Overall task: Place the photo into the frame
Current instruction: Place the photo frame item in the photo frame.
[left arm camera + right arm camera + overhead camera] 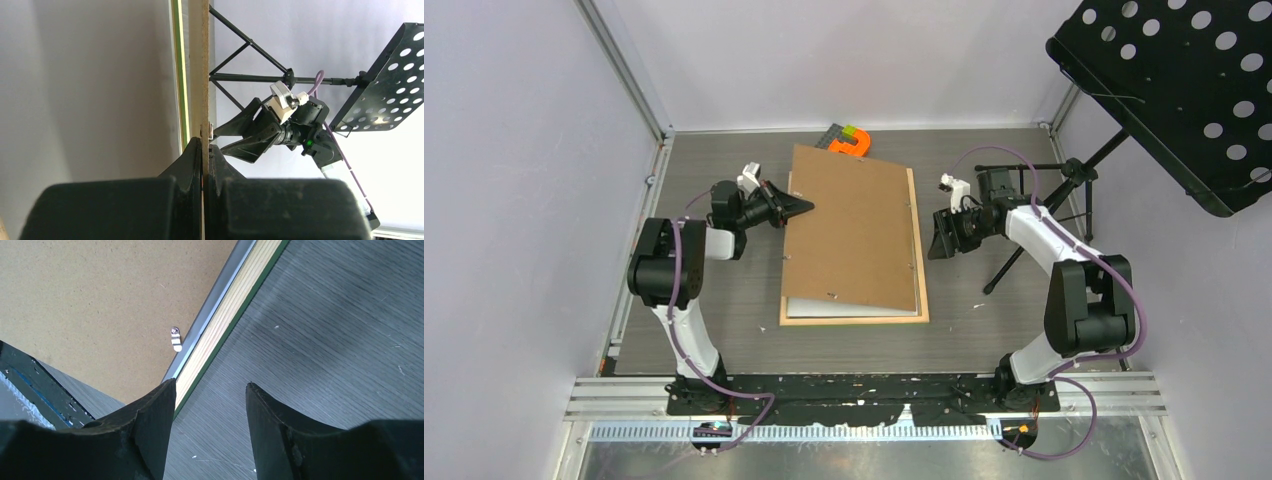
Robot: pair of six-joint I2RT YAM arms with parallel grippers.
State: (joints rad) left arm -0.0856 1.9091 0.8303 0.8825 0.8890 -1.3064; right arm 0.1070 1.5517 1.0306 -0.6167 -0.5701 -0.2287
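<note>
On the left, our left hand point(807, 207) is pinched shut on the edge of the backing board point(854, 230), a flat, matte brown fibreboard rectangle. The board lies askew over the frame point(854, 320), probably held so it can be steered square. The frame rests flat on the grey, streaked worktop point(724, 330), thin pale wood rails facing up with a green edge beneath. A white strip under the board's near edge is, we judge, the photo point(824, 306), inside the frame. On the right, our right hand point(939, 235) hangs partly open and empty just beside the frame's right rail, near a small metal tab point(176, 339).
</note>
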